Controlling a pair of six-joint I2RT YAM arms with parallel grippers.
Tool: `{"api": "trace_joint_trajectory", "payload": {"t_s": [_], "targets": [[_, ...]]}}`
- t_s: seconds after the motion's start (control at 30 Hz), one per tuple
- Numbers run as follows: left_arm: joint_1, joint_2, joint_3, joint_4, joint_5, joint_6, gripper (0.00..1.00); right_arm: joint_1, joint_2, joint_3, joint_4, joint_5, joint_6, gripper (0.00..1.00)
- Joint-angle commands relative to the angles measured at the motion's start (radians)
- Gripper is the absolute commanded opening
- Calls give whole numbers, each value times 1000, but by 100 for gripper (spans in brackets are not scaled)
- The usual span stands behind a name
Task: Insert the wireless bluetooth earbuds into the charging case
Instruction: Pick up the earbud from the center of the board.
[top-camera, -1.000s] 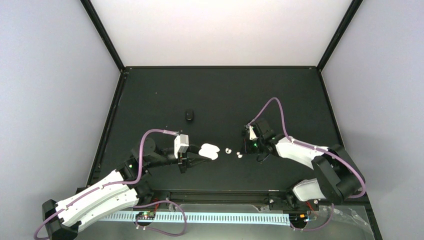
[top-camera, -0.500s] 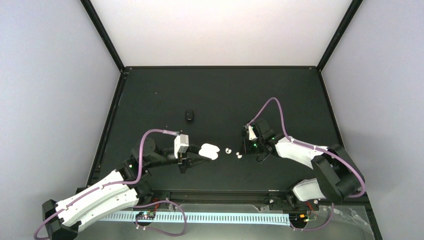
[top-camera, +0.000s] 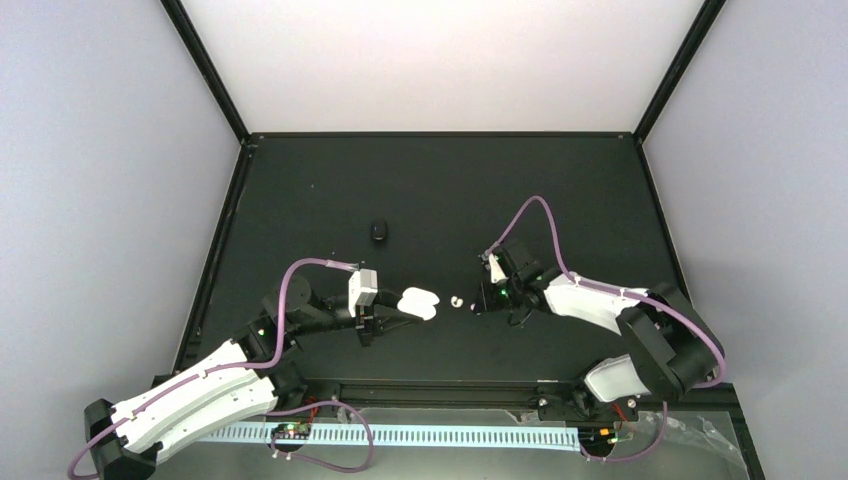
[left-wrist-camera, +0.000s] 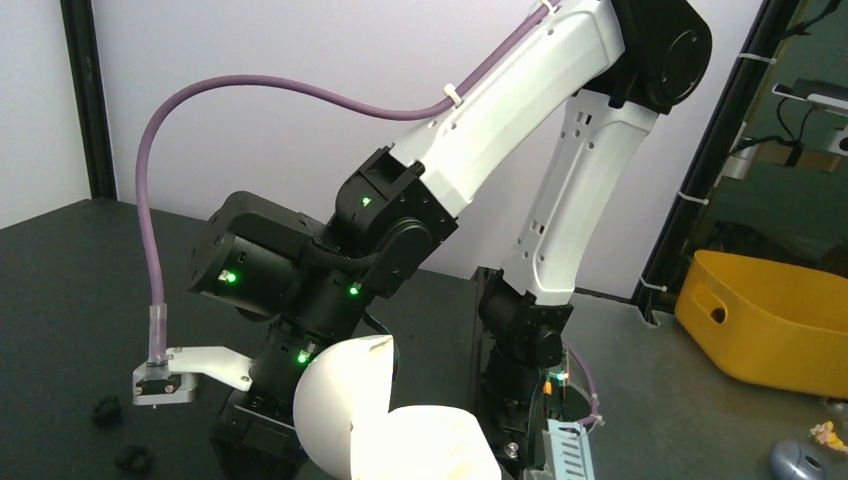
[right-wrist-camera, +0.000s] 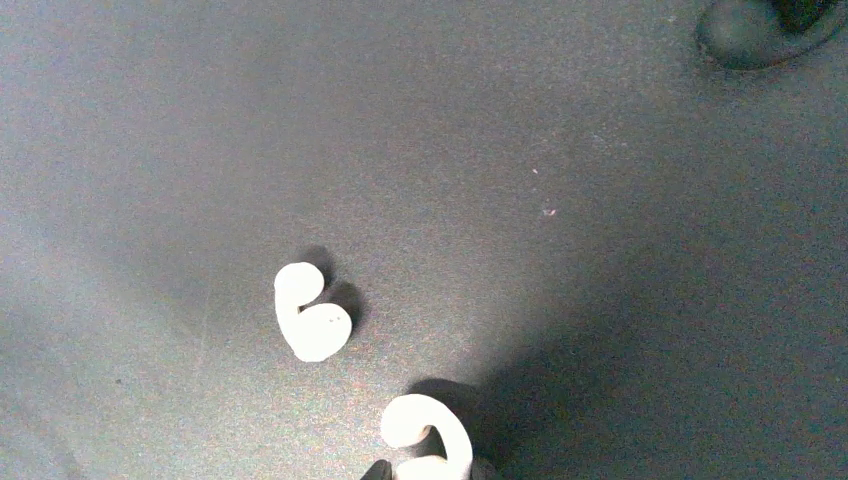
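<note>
On the black table (top-camera: 330, 190), the left claw (top-camera: 398, 314) pinches the open charging case (top-camera: 419, 302); one white earbud (right-wrist-camera: 312, 325) lies loose, a second earbud (right-wrist-camera: 428, 442) at the right claw (top-camera: 481, 303), whose grip we cannot tell.

The case (top-camera: 418, 302) is held above the table (top-camera: 560, 190), near the middle. The left earbud (top-camera: 457, 300) lies just right of it, apart. The right earbud (top-camera: 473, 307) lies beside that one, slightly nearer. A small object (top-camera: 378, 231) lies farther back, left of the case.

Bright overhead light; right wrist view grainy, perhaps soft-focused, shadowed lower right.
</note>
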Motion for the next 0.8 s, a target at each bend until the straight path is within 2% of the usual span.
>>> {"api": "trace_joint_trajectory", "payload": {"t_s": [0.0, 0.13, 0.33, 0.5, 0.67, 0.77], "targets": [[6, -6, -1, 27, 15, 2, 2, 13, 21, 0, -31, 11, -8, 17], [7, -5, -1, 27, 16, 2, 2, 14, 2, -2, -33, 17, -5, 12], [7, -6, 0, 27, 17, 1, 2, 14, -24, 0, -39, 14, -6, 11], [7, -9, 0, 28, 20, 0, 1, 14, -36, 6, -43, -1, -7, 27], [6, -7, 3, 27, 23, 0, 2, 14, -38, 24, -45, -1, -6, 30], [7, -12, 3, 20, 23, 2, 2, 13, -59, 39, -66, 54, -2, 30]]}}
